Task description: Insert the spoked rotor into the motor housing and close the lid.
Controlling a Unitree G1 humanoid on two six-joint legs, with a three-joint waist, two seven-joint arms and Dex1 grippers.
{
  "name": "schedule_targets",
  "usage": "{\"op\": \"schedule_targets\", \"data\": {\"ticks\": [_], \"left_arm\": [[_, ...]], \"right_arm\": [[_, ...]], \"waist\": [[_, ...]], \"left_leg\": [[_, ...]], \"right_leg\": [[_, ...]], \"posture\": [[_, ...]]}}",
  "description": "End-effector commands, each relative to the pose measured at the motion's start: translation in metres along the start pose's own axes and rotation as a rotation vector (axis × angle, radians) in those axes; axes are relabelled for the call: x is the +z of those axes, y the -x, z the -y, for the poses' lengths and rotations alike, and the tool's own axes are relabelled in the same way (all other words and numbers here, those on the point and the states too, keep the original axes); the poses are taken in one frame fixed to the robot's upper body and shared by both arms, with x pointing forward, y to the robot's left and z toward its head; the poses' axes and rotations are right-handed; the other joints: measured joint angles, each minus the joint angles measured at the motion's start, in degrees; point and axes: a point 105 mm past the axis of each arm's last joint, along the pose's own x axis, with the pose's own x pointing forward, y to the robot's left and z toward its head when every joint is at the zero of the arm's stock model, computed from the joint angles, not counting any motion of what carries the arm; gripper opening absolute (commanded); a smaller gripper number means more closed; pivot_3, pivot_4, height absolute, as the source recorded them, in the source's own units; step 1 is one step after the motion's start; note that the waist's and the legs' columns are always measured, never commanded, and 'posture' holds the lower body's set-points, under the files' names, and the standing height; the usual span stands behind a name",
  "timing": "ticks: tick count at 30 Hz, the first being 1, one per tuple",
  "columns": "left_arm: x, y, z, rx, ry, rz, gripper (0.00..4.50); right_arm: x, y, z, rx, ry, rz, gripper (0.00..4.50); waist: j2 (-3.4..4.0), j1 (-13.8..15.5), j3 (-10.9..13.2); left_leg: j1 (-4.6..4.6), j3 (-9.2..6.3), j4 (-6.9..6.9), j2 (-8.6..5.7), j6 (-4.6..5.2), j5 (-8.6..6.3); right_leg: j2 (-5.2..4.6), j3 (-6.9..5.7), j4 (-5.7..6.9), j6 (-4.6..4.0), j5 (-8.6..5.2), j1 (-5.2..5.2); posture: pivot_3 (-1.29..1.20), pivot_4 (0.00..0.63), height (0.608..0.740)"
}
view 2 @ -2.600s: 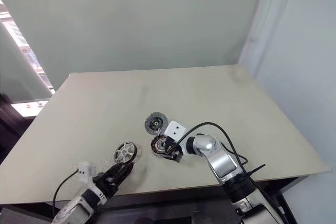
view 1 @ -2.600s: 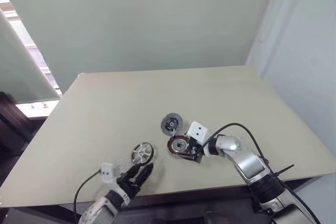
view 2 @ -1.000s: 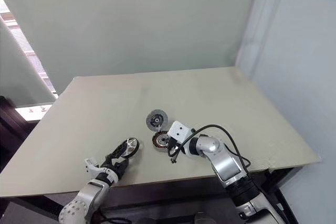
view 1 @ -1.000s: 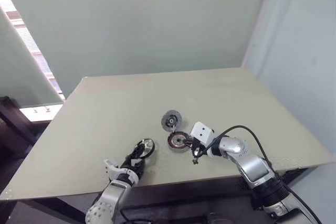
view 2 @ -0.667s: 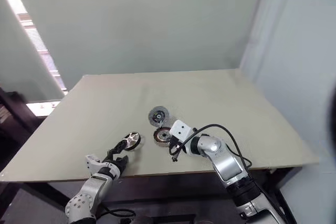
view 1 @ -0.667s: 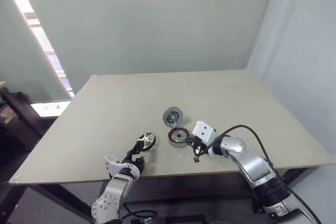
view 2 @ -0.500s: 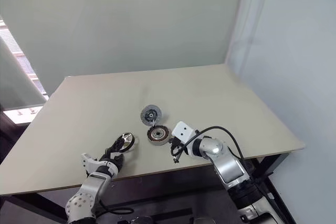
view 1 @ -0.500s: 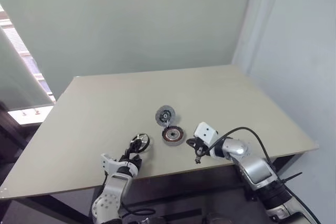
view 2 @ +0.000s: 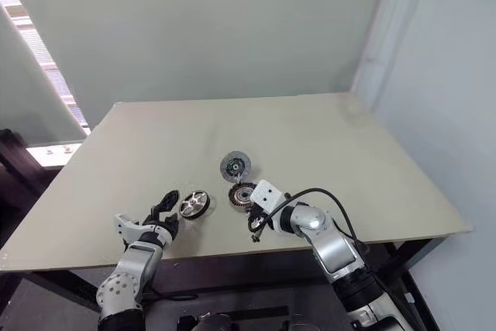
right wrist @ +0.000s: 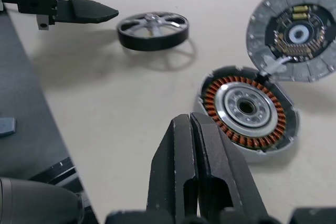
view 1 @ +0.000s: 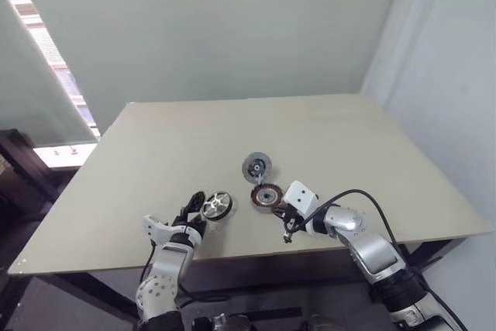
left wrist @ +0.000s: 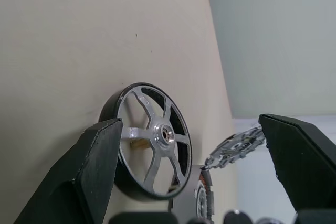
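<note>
The spoked rotor, a silver wheel with a dark rim, stands tilted on the table near the front edge. My left gripper stands open just short of it. In the left wrist view the spoked rotor sits ahead between the two black fingers, untouched. The motor housing with its copper windings lies to the rotor's right. The grey lid lies open behind the housing, its edge touching it. My right gripper is shut and empty, hovering just in front of the housing.
The beige table stretches wide behind the parts. Its front edge runs close under both grippers. A black cable loops from the right wrist. A window with blinds is at the far left.
The head camera has shifted. My left gripper has risen a little and moved to the rotor's left side, clear of it, still open. The right gripper stays shut but has shifted relative to the housing.
</note>
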Motion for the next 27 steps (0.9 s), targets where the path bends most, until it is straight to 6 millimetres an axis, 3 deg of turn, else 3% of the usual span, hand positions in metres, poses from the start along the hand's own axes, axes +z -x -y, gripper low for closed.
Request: {"op": "schedule_targets", "data": {"ticks": [1, 7, 13, 21, 27], "left_arm": [[0.003, 0.000, 0.019, -0.072, -0.024, 0.019, 4.50], [0.013, 0.005, 0.027, -0.125, -0.090, 0.029, 4.50], [0.014, 0.016, 0.045, -0.245, -0.278, 0.003, 4.50], [0.029, 0.033, 0.073, -0.408, -0.641, 0.046, 4.50], [0.026, 0.041, 0.090, -0.544, -0.987, 0.004, 4.50]], "right_arm": [[0.017, 0.003, 0.003, -0.023, 0.028, 0.057, 0.05], [0.015, 0.006, 0.009, -0.072, 0.006, 0.066, 0.05], [0.022, 0.014, 0.026, -0.238, -0.057, 0.161, 0.05], [0.029, 0.054, 0.055, -0.501, -0.243, 0.388, 0.05], [0.017, 0.089, 0.069, -0.612, -0.405, 0.465, 0.05]], "waist": [[-0.08, 0.02, -0.01], [-0.30, 0.26, -0.06], [-0.34, 0.25, -0.04], [-0.31, 0.24, -0.02], [-0.27, 0.22, -0.04]], "left_leg": [[-0.01, 0.00, -0.01, -0.01, 0.01, 0.00], [-0.08, 0.05, -0.32, -0.19, 0.57, -0.26], [-0.02, 0.64, -0.36, -0.16, 0.71, -0.50], [0.09, 1.03, -0.13, -0.06, 0.75, -0.75], [0.11, 1.17, -0.12, -0.02, 0.97, -0.62]], "right_leg": [[0.00, 0.01, -0.01, 0.02, 0.02, -0.02], [0.05, 0.42, -0.09, 0.24, 0.05, -0.29], [0.11, 0.93, -0.19, 0.39, -0.15, -0.35], [0.17, 1.21, -0.08, 0.24, -0.20, -0.31], [0.24, 1.38, -0.04, 0.20, -0.17, -0.34]], "posture": [[0.00, 0.000, 0.740], [0.00, 0.000, 0.740], [0.00, 0.000, 0.740], [0.00, 0.000, 0.740], [0.00, 0.000, 0.740]]}}
